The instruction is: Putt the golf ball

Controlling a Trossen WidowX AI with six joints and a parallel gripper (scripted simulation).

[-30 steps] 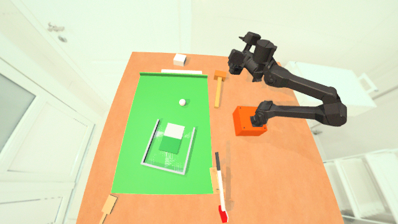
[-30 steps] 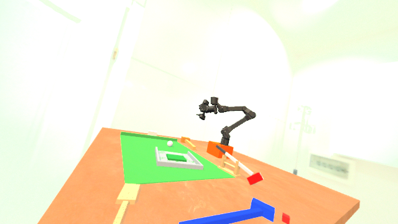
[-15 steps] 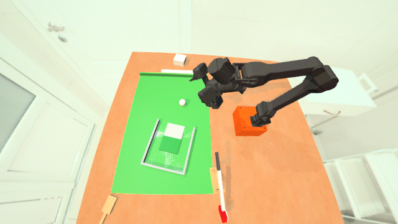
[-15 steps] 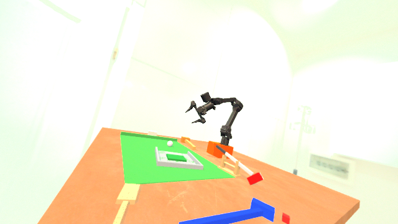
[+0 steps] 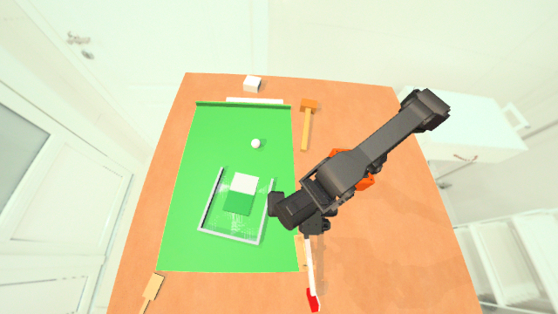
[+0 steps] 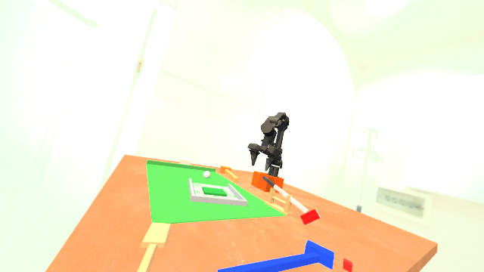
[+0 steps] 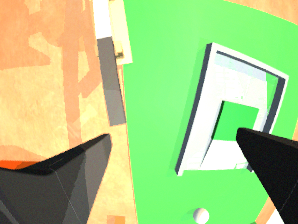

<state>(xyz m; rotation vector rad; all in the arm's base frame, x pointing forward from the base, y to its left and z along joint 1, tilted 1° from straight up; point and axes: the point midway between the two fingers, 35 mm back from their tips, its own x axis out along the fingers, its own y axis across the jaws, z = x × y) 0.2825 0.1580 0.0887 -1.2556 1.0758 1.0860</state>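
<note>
The putter has a red head (image 5: 312, 301) (image 6: 310, 217), a white shaft (image 5: 310, 270) (image 6: 289, 197) and a dark handle (image 7: 111, 85). It leans on a low wooden rack (image 6: 288, 204) (image 7: 120, 30) beside the mat's right edge. My gripper (image 6: 260, 166) (image 7: 176, 137) is open and empty, above the table near the handle end; the arm hides its fingers in the top view. The golf ball (image 5: 255, 143) (image 6: 206, 174) (image 7: 201, 215) rests on the green mat (image 5: 187, 174). The white ramp (image 5: 244, 183) meets the raised green (image 5: 240, 204) (image 6: 214, 191) (image 7: 234, 120), within grey walls.
An orange mallet (image 5: 309, 105) (image 6: 225, 169) lies right of the mat. A white block (image 5: 252, 84) is behind it. A pale wooden mallet (image 5: 153, 286) (image 6: 156, 234) lies at the front left. A blue mallet (image 6: 319, 255) and small red block (image 6: 347, 265) are in the foreground.
</note>
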